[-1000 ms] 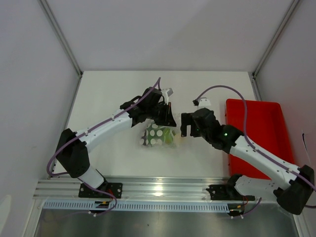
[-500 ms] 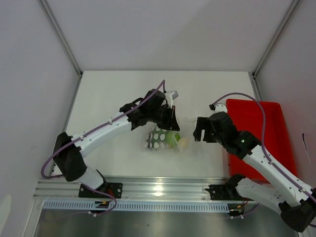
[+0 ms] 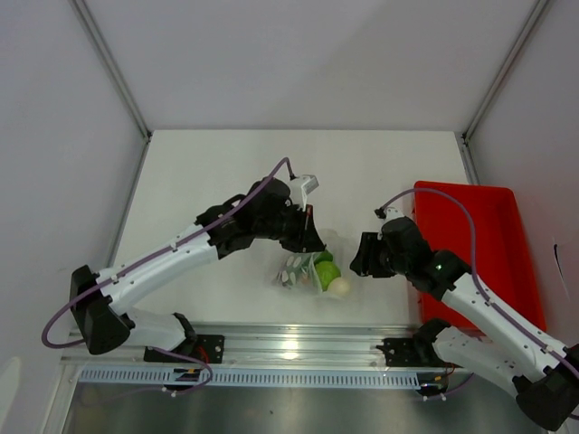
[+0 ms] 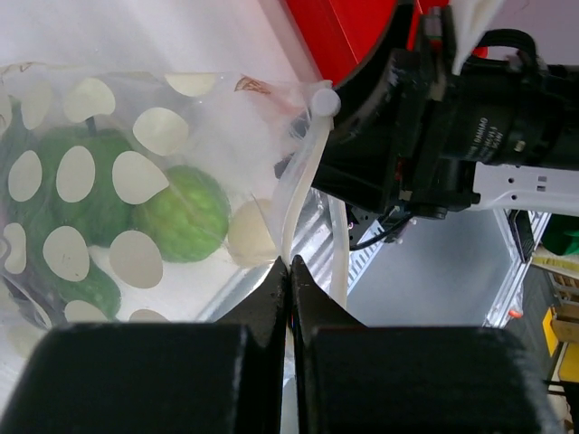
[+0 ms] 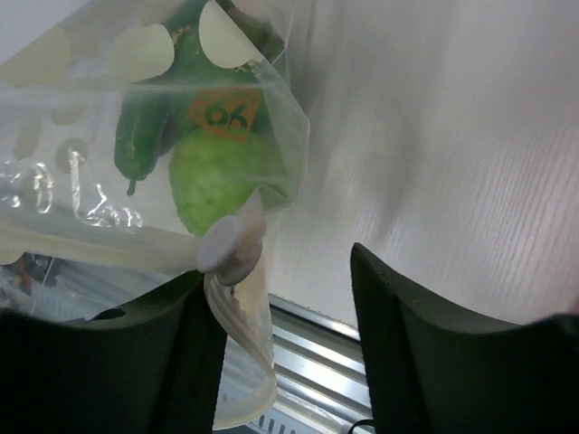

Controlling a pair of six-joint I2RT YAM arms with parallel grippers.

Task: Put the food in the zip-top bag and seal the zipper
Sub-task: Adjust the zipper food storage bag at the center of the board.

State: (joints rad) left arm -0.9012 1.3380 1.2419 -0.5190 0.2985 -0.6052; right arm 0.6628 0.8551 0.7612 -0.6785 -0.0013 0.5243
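Note:
The zip-top bag [image 3: 298, 269] is clear with white dots and hangs from my left gripper [image 3: 315, 242]. That gripper [image 4: 289, 262] is shut on the bag's mouth strip, the zipper [image 4: 303, 176]. Inside the bag lies the food: a bright green round piece [image 4: 181, 212], a darker green long piece [image 4: 63, 181] and a whitish ball [image 4: 249, 235]. My right gripper [image 3: 356, 262] is just right of the bag. Its jaws [image 5: 280, 271] stand apart, with the zipper's white slider [image 5: 231, 249] and the strip's end beside the left finger [image 5: 154, 353].
A red tray [image 3: 493, 244] lies at the right, under and beside the right arm. The metal rail [image 3: 298, 344] of the near edge runs just below the bag. White walls close off the table's back and sides.
The left arm has carried the bag nearer and higher. The right gripper drew back to the right, then dropped beside the bag's mouth, and its jaws have narrowed.

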